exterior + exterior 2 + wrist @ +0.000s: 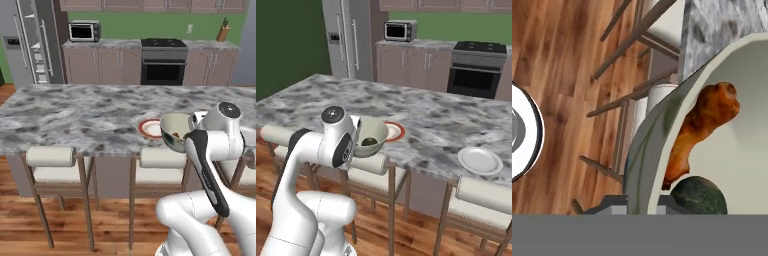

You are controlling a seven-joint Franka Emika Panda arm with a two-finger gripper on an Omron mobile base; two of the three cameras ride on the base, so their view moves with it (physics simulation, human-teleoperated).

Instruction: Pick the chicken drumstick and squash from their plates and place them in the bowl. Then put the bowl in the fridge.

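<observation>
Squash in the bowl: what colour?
Dark green, mottled; the squash shows best in the hand view, below the chicken drumstick in the bowl.

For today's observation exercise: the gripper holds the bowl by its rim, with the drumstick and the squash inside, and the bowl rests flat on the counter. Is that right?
One thing is wrong: the bowl is lifted and tilted off the counter's edge, as the right base view shows. The gripper does clamp its rim, with the drumstick and squash inside.
</observation>
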